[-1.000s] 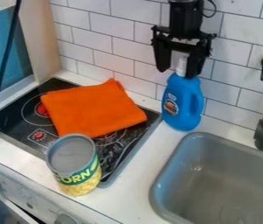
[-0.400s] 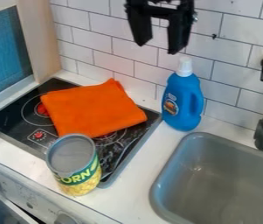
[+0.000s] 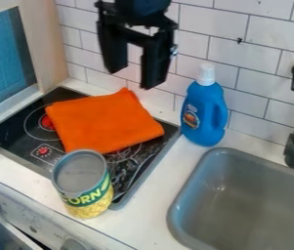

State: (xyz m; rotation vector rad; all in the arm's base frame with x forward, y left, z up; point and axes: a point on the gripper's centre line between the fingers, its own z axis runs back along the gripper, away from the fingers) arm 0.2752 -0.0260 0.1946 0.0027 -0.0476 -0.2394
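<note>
Before the tiled wall (image 3: 266,53), the gripper (image 3: 132,79) has shifted from the blue bottle (image 3: 203,114) toward the orange cloth (image 3: 103,122), fingers (image 3: 154,66) wide apart.

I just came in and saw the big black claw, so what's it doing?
The robot's black tool is holding nothing right now. Its fingers are apart, and it hangs in the air above an orange cloth that lies folded on the black stove top. A can of corn is at the stove's front edge. A blue bottle with a white cap stands by the tiled wall, between the stove and the gray sink.
</note>
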